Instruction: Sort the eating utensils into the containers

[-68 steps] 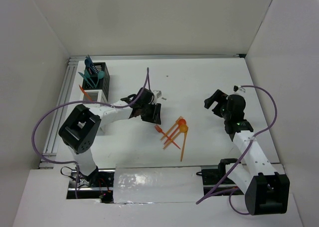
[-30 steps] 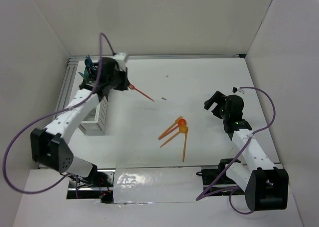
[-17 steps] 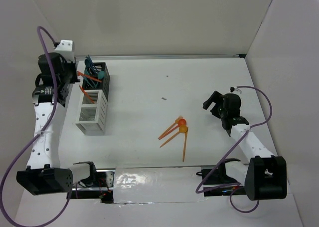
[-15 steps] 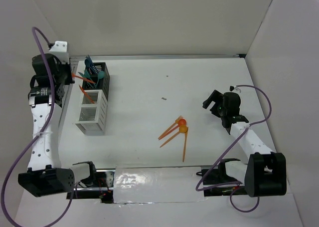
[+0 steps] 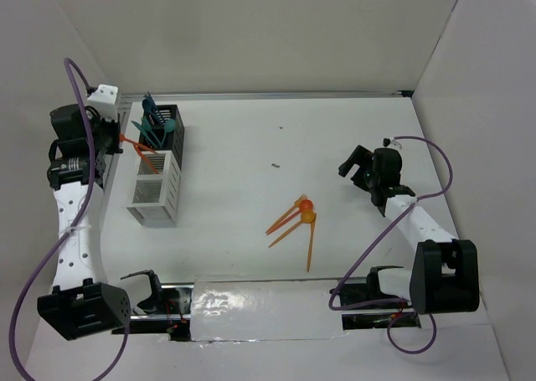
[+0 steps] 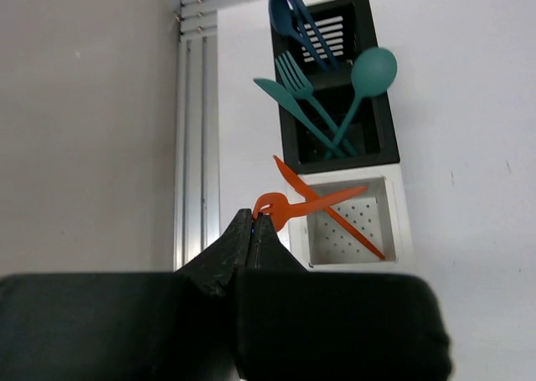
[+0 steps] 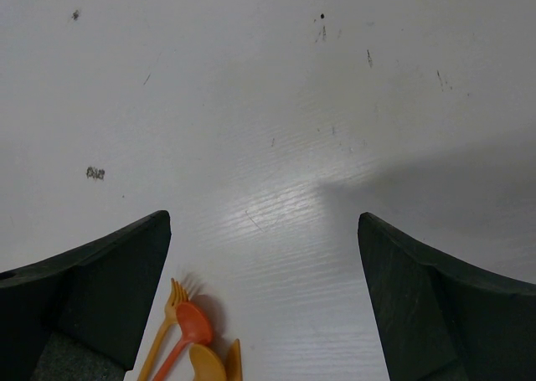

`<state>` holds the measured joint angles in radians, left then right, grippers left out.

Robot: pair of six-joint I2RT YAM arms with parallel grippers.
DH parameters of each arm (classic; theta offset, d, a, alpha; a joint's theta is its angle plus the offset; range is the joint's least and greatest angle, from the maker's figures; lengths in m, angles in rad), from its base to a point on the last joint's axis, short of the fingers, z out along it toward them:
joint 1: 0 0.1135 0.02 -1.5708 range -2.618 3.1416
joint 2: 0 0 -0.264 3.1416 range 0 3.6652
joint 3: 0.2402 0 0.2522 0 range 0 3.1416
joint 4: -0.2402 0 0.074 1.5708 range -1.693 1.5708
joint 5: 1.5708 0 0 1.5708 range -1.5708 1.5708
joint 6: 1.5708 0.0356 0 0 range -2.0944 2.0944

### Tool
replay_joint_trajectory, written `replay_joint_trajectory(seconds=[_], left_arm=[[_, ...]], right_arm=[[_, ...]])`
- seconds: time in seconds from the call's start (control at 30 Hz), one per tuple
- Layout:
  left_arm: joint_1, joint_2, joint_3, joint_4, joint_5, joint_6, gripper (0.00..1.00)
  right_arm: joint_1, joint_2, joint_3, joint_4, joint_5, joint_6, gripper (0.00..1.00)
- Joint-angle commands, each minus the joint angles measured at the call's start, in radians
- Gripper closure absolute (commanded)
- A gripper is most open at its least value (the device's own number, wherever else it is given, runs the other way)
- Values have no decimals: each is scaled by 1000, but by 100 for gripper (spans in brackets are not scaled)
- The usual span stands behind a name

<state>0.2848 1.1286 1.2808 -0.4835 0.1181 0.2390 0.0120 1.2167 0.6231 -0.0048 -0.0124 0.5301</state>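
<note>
- The left gripper (image 6: 254, 223), jaws pressed together on the end of an orange utensil (image 6: 322, 200), hangs at the far left of the table (image 5: 335, 130), just beside the white bin (image 6: 399, 222). Moments earlier it was at mid-table among the loose orange pieces (image 5: 297, 218).
- A second ago the carried piece pointed out over open table. It now reaches across the white bin's rim, its free end over the far compartment, crossing a second orange piece (image 6: 356, 226) that leans inside.
- The heap at mid-table looks thinner than before the pick. By that, one more piece is close to being delivered, and four or so are left to sort.
- The black bin (image 6: 387, 138) behind it holds the teal and blue cutlery (image 6: 368, 73), upright and fanned out.
- The right gripper (image 7: 264, 222) waits with fingers spread wide and nothing between them, above bare table just past the heap. It has barely shifted.
- It is hard to tell whether the held piece is a fork, knife or spoon, because its pinched end looks curled. The left gripper's own body cuts off the white bin's nearer compartments in the left wrist view. From above, the heap's pieces overlap too much for a sure count.
</note>
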Motion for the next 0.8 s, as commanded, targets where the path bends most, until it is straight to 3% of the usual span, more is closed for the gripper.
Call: replay_joint_trajectory(seconds=[0.0,0.4,0.77], left_arm=[[4,2,-9,68,43,49,99],[1,22,-93,109,152,126,94],[-3,145,92,-148,235,246,98]], right_arm=[[-7,-3,46,49,2,-12,1],[-7,-2,46,58,-17,-8,1],[-7,35,66,46,-18,-2,1]])
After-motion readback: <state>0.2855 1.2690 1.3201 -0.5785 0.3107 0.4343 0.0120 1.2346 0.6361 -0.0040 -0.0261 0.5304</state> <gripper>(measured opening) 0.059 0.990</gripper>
